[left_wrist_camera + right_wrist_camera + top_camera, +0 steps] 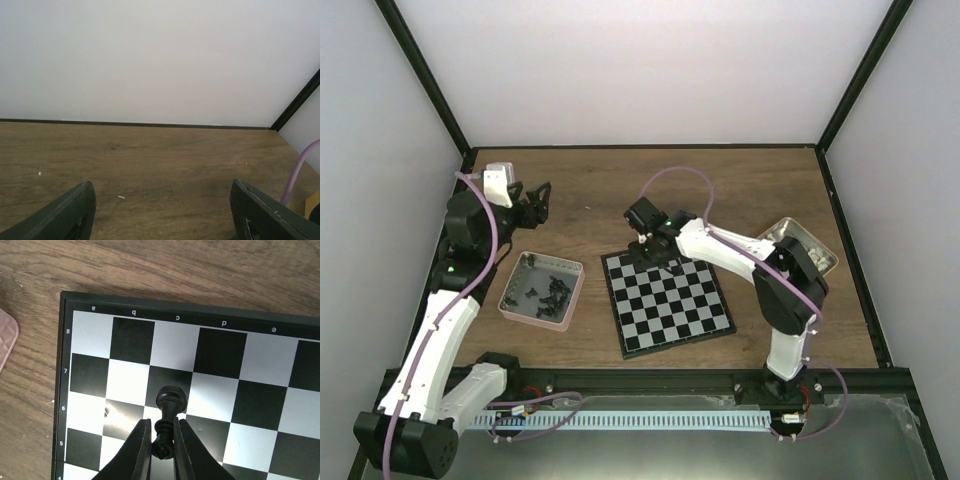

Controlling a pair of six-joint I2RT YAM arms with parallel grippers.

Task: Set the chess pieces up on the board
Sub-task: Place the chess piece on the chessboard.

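Observation:
The board (670, 310) lies flat in the middle of the table, with no pieces standing on it. My right gripper (665, 262) hovers over its far left part. In the right wrist view the right gripper (162, 422) is shut on a black chess piece (170, 401), pinched at its neck with the round base turned toward the board (220, 352) near columns b and c. Several more black chess pieces (548, 290) lie in the pink-rimmed tray (572, 268). My left gripper (530, 205) is behind that tray; its jaws (165, 212) are open over bare wood.
A silver-grey tin (790, 232) sits at the right, partly hidden behind the right arm. A corner of the pink tray (5, 340) shows left of the board. Black frame rails run along the table's back and sides.

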